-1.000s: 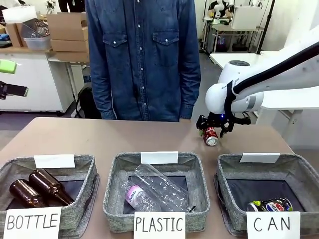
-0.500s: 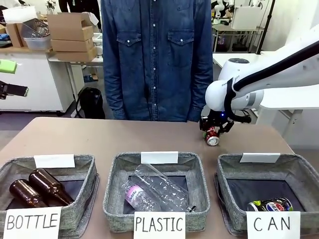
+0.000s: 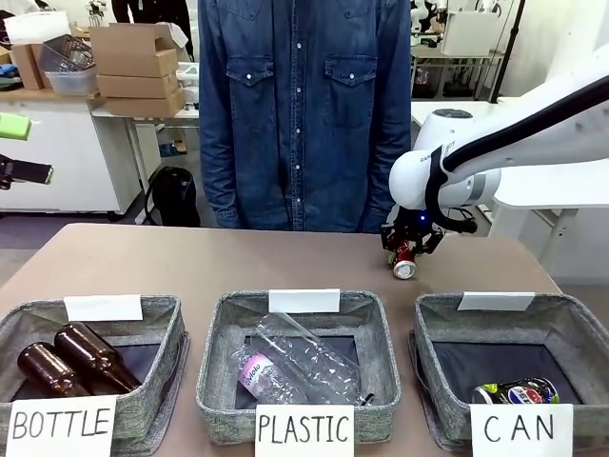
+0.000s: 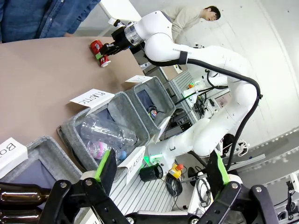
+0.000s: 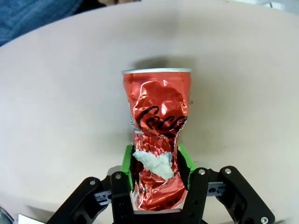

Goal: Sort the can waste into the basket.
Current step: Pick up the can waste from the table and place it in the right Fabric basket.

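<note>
Red can (image 5: 158,140) now clamped between our right gripper (image 5: 158,173) pads, barely risen over last second; we judge carry to CAN basket (image 3: 571,328) next; left gripper (image 4: 161,169) spread, idle.

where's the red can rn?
In the front view the red can sits clamped in the right gripper over the table's far right, in front of the person and beyond the CAN basket.

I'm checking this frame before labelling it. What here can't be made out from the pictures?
- Pepsi-style can in the CAN basket: the front label covers its lower part.
- Red can: the right gripper pads hide its lower sides.
- Brown bottles: the BOTTLE label hides their bases.
</note>
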You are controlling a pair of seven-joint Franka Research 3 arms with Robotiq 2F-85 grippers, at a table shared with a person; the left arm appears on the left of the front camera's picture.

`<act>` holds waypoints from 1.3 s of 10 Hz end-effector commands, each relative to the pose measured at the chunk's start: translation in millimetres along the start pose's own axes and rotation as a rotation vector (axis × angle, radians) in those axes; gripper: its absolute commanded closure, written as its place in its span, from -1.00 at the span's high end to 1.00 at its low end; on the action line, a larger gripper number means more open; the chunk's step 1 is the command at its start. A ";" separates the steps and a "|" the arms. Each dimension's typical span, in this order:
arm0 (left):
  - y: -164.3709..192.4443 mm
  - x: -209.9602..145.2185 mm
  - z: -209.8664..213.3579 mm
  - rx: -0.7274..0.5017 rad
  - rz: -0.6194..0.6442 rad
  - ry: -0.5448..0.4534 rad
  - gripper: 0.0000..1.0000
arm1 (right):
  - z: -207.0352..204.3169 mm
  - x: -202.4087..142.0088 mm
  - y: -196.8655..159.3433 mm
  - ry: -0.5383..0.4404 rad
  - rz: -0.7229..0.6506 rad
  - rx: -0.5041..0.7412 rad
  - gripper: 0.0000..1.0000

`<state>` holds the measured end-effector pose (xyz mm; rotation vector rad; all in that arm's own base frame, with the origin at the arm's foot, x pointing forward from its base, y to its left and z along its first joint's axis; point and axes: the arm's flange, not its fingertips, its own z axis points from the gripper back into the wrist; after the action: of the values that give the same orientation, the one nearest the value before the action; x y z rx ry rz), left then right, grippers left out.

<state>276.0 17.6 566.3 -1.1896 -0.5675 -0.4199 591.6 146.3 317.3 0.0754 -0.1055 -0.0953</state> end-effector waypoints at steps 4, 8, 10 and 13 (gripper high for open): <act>-1.3 0.1 -1.0 -0.005 -0.017 -0.004 1.00 | 37.0 -12.6 -3.3 -0.001 0.013 0.026 -1.00; -1.3 0.1 -1.0 -0.005 -0.017 -0.004 1.00 | 193.1 -120.3 -29.4 0.086 0.079 0.141 -1.00; -1.3 0.1 -1.0 -0.005 -0.017 -0.004 1.00 | 218.6 -181.2 -45.2 0.095 0.349 0.164 -1.00; -1.3 0.1 -1.0 -0.005 -0.017 -0.004 1.00 | 216.3 -243.0 -95.7 0.187 0.585 0.200 -1.00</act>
<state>275.7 17.7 566.8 -1.1878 -0.5684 -0.4199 324.3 81.2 507.6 0.2351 0.0333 0.4463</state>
